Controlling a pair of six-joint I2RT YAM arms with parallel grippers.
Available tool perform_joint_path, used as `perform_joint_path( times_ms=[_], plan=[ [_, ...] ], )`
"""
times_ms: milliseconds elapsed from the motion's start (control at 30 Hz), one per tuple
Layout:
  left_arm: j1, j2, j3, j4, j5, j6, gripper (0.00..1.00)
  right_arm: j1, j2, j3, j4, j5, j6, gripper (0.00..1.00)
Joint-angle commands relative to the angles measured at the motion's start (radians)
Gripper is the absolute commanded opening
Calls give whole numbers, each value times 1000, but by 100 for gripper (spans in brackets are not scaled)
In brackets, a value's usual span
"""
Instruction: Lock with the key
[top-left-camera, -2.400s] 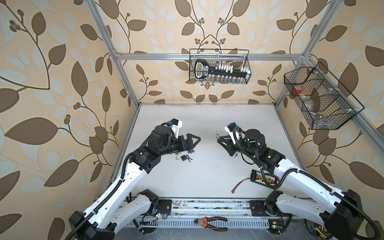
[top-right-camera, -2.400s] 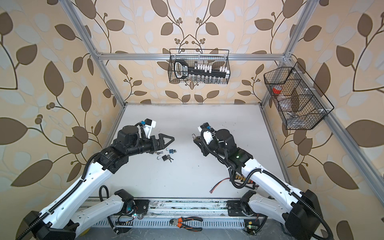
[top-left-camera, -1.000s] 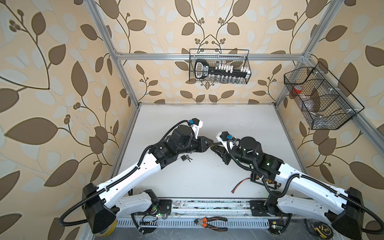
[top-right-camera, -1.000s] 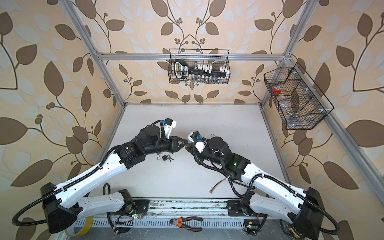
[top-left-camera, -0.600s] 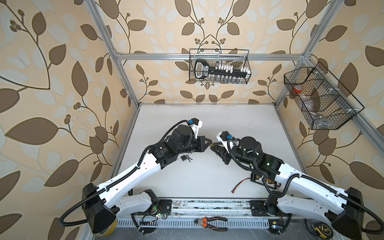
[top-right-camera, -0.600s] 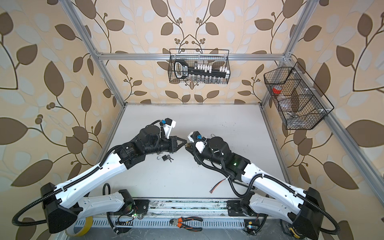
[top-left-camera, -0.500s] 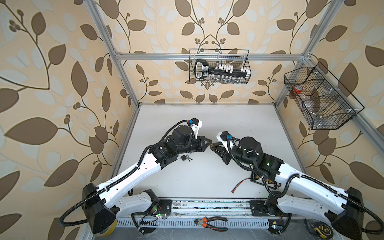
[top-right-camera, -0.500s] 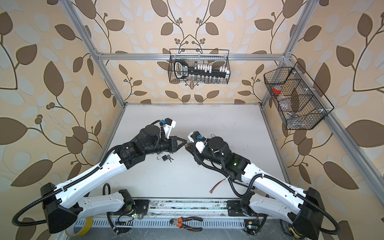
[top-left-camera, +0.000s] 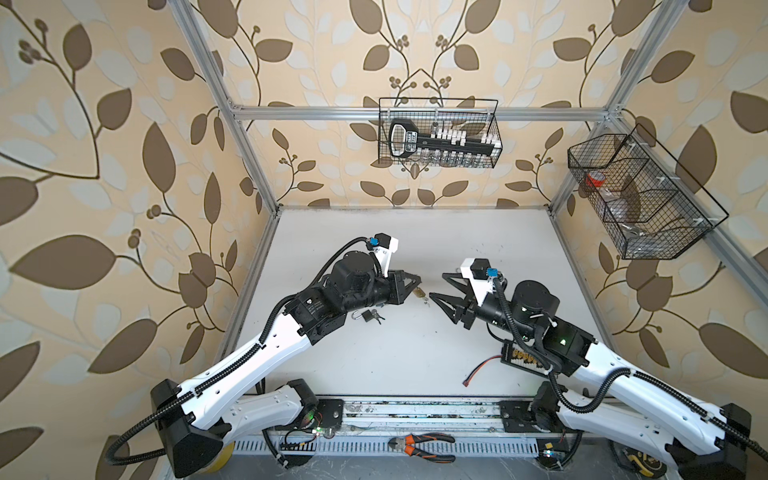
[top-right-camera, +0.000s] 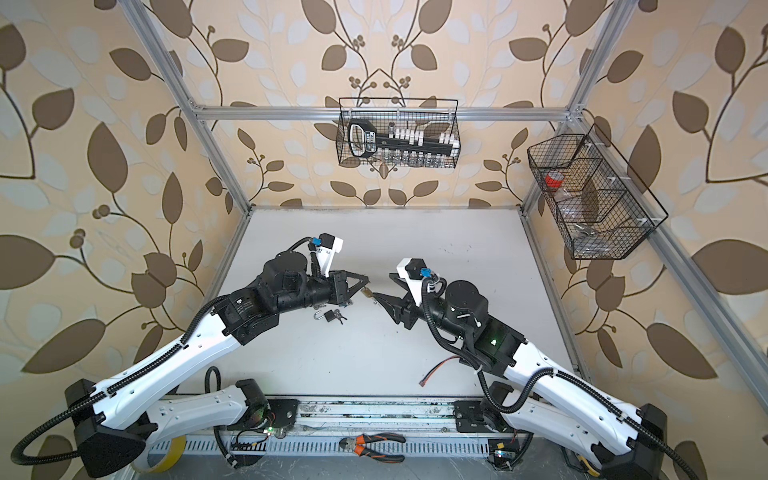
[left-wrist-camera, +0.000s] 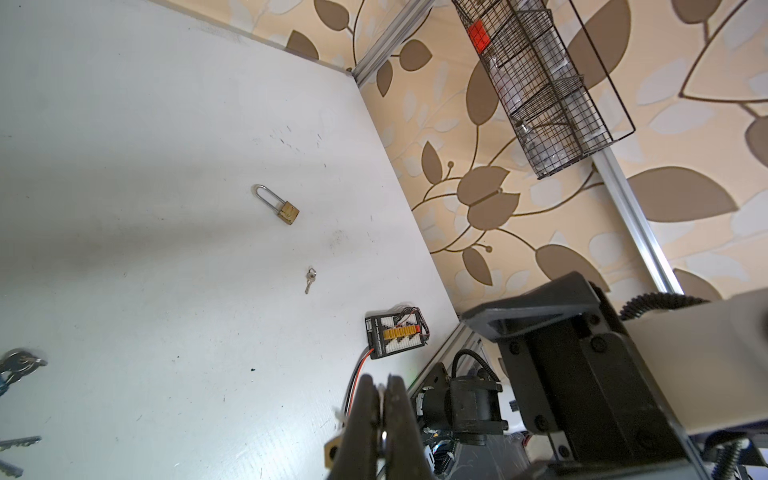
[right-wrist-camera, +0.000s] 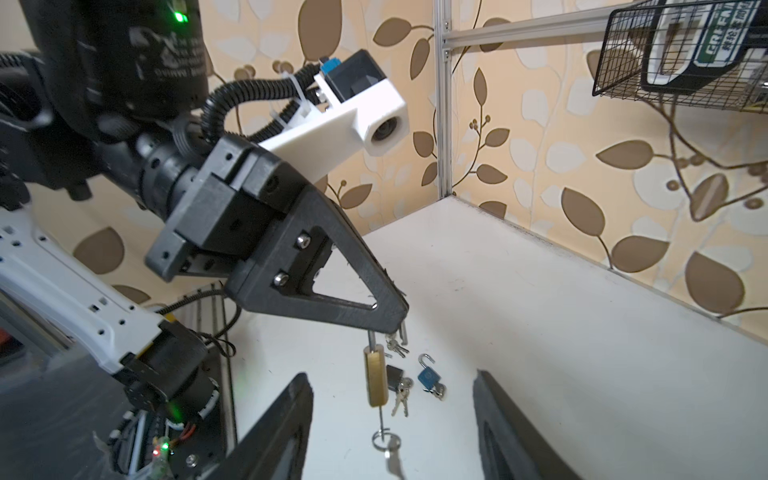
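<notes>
Hanging brass padlock (top-left-camera: 419, 294), both top views: hung under left gripper's (top-left-camera: 415, 285) clamped jaws; right gripper (top-left-camera: 437, 285) gaped just beside.
Left wrist: jaws sat pressed together.
Right wrist: key (right-wrist-camera: 381, 415) stuck out below the padlock, between spread jaws; judged step, backing off open after passing the padlock to the left gripper; next, close on the key, then turn.

Beige wallpaper patterned with brown leafy vines (top-left-camera: 124, 124) covers the walls around a white tabletop (top-left-camera: 415, 241), framed by silver aluminium rails (top-left-camera: 316, 111). A black wire basket (top-left-camera: 384, 120) hangs on the far wall, a divided black wire basket (top-left-camera: 656, 237) on the right wall.
</notes>
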Motion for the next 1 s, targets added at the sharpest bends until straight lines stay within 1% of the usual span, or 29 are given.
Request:
perform_joint_path(
  times_ms=[0, 100, 167, 233, 333, 433, 567, 700, 767, 900, 967],
  plan=[
    [-5, -25, 63, 53, 31, 17, 0, -42, -25, -47, 126, -117, 129, 63],
    [-6, -28, 83, 71, 59, 20, 0, -88, -38, -85, 226, -200, 209, 63],
    [-5, -31, 99, 70, 57, 14, 0, -98, -39, -96, 263, -225, 221, 62],
    [-5, -31, 113, 63, 50, -1, 0, -98, -30, -89, 246, -246, 153, 61],
    [-5, -31, 120, 68, 35, -50, 0, -97, 3, -67, 208, -235, 44, 58],
    [-5, -26, 120, 78, 34, -107, 0, -96, 34, -59, 241, -222, -8, 56],
    [-5, -25, 105, 123, 54, -155, 0, -96, 82, -54, 311, -228, -24, 56],
    [-5, -25, 95, 136, 62, -163, 0, -96, 117, -40, 343, -256, -26, 56],
    [-5, -26, 91, 140, 68, -162, 0, -96, 126, -38, 351, -265, -22, 53],
    [-5, -28, 86, 144, 68, -162, 0, -92, 135, -30, 364, -282, -15, 44],
    [-6, -27, 81, 145, 70, -194, 0, -90, 135, -29, 368, -285, -13, 42]
  ],
)
